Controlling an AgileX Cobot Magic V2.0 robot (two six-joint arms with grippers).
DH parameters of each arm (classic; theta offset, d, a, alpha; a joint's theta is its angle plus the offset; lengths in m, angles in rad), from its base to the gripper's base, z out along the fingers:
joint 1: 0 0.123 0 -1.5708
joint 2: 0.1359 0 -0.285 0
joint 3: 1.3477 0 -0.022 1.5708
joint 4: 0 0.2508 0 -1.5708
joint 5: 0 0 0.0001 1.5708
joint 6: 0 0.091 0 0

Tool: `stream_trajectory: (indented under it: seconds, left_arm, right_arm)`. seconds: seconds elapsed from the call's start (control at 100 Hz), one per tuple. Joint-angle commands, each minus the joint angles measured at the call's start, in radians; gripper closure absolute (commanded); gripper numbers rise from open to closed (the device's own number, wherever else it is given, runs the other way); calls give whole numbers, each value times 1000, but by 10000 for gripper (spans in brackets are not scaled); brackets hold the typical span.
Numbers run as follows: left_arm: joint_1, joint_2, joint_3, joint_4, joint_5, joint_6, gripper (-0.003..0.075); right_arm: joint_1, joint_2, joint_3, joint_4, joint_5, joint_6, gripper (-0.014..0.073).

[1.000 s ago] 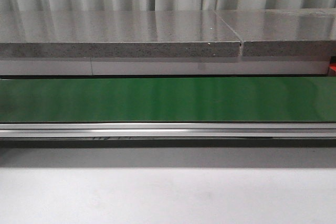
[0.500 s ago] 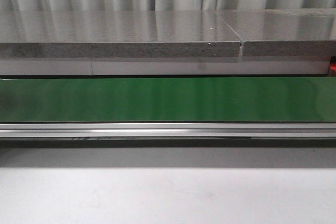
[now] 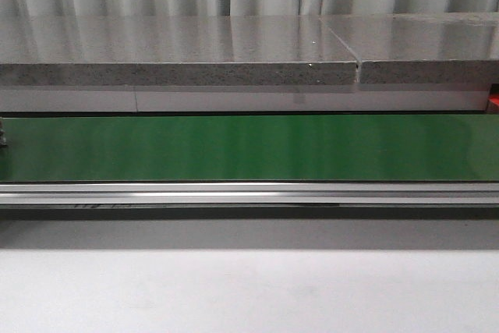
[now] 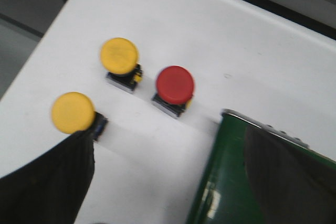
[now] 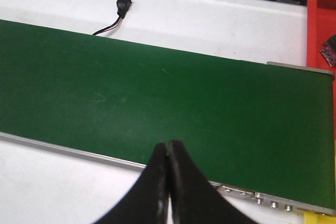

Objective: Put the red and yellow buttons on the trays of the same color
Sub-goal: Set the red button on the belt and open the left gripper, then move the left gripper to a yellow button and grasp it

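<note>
Now small grey object (image 3: 3, 132) at belt (image 3: 249, 148) left edge; left gripper (image 4: 163, 182) spread, right gripper (image 5: 167, 153) closed, both empty.

Even, bright lighting; left wrist view motion-blurred; glare streaks the green belt (image 3: 249, 148).

We see the green conveyor belt (image 3: 249, 148) low and level from the front; both wrist cameras look steeply down on it (image 5: 157, 103), close.

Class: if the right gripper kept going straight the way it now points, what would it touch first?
Most likely the green conveyor belt. The right gripper, fingers pressed together and holding nothing, points onto it in the right wrist view with nothing between, though depth is hard to judge.
</note>
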Motion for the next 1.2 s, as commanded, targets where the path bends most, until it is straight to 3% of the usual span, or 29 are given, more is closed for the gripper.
stream_trajectory:
  seconds: [0.0,0.3,1.06,1.14,1.19]
  left_arm:
    - [57,-16,-34,-2,-77,2,153]
    - [171,121,-34,-11,-141,2,153]
    - [172,337,-37,-38,-260,2,155]
    - [172,341,-37,-40,-260,2,188]
    - [172,341,-37,-40,-260,2,247]
  right_arm:
    - [1,-16,-25,10,-54,-8,661]
    - [1,-16,-25,10,-54,-8,661]
    - [1,-16,-25,10,-54,-8,661]
    - [1,-16,-25,10,-54,-8,661]
    - [1,-16,-25,10,-54,-8,661]
